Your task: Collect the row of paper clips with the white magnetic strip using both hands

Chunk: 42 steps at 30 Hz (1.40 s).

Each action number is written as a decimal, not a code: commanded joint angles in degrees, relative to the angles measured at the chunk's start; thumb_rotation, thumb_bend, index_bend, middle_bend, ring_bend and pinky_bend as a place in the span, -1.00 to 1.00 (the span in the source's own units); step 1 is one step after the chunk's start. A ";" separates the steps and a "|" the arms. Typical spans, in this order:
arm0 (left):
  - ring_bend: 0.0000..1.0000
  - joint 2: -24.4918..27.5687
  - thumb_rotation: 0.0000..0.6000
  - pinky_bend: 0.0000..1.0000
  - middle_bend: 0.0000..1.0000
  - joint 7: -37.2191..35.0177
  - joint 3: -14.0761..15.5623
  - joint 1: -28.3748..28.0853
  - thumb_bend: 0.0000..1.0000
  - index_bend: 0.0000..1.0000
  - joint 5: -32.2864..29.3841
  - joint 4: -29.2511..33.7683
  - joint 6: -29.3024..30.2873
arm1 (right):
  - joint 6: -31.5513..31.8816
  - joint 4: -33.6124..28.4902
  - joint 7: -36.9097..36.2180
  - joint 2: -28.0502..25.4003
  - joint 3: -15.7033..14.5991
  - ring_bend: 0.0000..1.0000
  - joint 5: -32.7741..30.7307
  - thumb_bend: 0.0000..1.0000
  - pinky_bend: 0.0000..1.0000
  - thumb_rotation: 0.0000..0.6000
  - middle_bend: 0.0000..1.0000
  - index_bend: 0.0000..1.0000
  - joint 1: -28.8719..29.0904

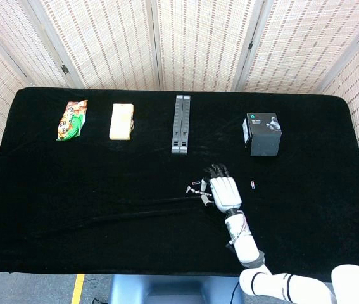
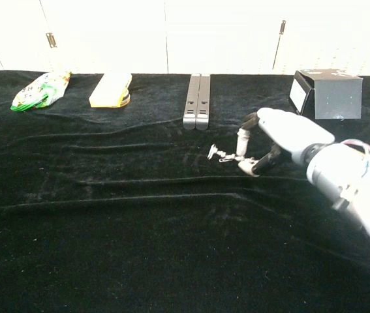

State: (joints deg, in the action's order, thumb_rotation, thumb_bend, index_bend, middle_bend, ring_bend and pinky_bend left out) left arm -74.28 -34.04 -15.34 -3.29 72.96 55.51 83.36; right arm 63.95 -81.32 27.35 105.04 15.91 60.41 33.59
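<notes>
Fingers of my white right hand (image 2: pixel 282 140) pinch the short white magnetic strip (image 2: pixel 242 152) just above the black cloth-covered table (image 2: pixel 106 215), a small metal paper clip lying near its left end. Beyond, a grey folded bar (image 2: pixel 197 101) and a black box (image 2: pixel 328 93) sit apart.

Cloth (image 2: pixel 106 215): black, matt, wrinkled velvety nap. Hand (image 2: pixel 282 134): smooth grey-white plastic shell, slight sheen. Clips (image 2: pixel 222 154): shiny metal. Box (image 2: pixel 328 94): matt dark card.
</notes>
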 commanded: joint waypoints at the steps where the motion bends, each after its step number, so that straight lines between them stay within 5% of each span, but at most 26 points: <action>1: -0.84 -0.02 1.00 -0.97 -0.55 0.51 0.09 -0.13 -0.08 -0.20 0.00 0.29 -0.21 | -1.33 -1.29 3.09 -2.19 1.65 -0.84 -3.93 -0.04 -1.00 1.00 -0.56 0.68 0.95; 12: -0.84 0.26 1.00 -0.97 -0.57 1.69 0.16 -0.29 -0.08 -0.22 -0.36 1.14 -0.97 | -4.66 1.94 7.77 -3.50 3.45 -0.83 -13.26 -0.03 -1.00 1.00 -0.56 0.68 4.57; 35: -0.84 0.67 1.00 -0.97 -0.57 -0.67 -0.45 0.38 -0.08 -0.21 -1.16 0.50 -0.97 | -8.09 10.84 4.49 1.00 1.14 -0.84 -14.72 -0.03 -1.00 1.00 -0.56 0.68 8.55; 42: -0.84 0.59 1.00 -0.97 -0.57 -0.64 -0.38 0.26 -0.08 -0.21 -0.95 0.36 -1.07 | -6.19 8.17 2.65 -0.58 1.08 -0.84 -13.12 -0.03 -1.00 1.00 -0.56 0.68 7.74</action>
State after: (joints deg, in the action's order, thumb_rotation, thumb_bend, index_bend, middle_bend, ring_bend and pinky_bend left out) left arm -73.68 -34.67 -15.72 -3.03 72.00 55.88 82.28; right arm 57.22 -72.30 30.45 105.04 17.02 46.86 41.66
